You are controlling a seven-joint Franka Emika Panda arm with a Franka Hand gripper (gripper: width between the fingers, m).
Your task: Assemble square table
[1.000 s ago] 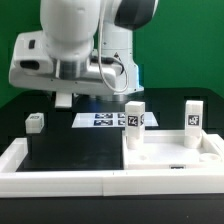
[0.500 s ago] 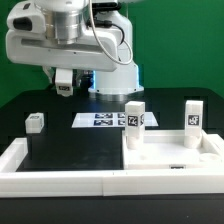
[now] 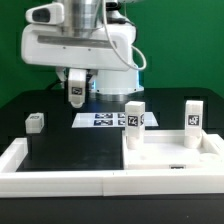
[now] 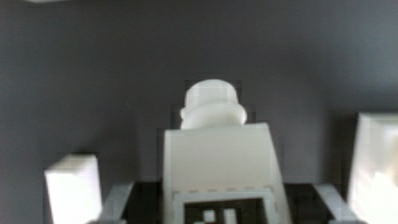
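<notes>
White, short, chunky plastic leg (image 3: 76,90) with a black-and-white tag: found pinched between the fingers of the gripper (image 3: 75,80), hanging well above the black counter (image 3: 70,150). Saw a second tagged leg (image 3: 134,122) and a third leg (image 3: 191,116) upright on the large flat white square top (image 3: 170,158) at the exterior view's right. Saw a fourth leg (image 3: 36,122) resting well apart at its left. Noted the marker board (image 3: 100,120) behind, white rim bars (image 3: 60,180) edging the counter, and a green backdrop (image 3: 190,40) beyond.

Bare black surface (image 3: 70,150) between the loose leg (image 3: 36,122) and the square top (image 3: 172,152), upright leg (image 3: 134,125) at its edge.
</notes>
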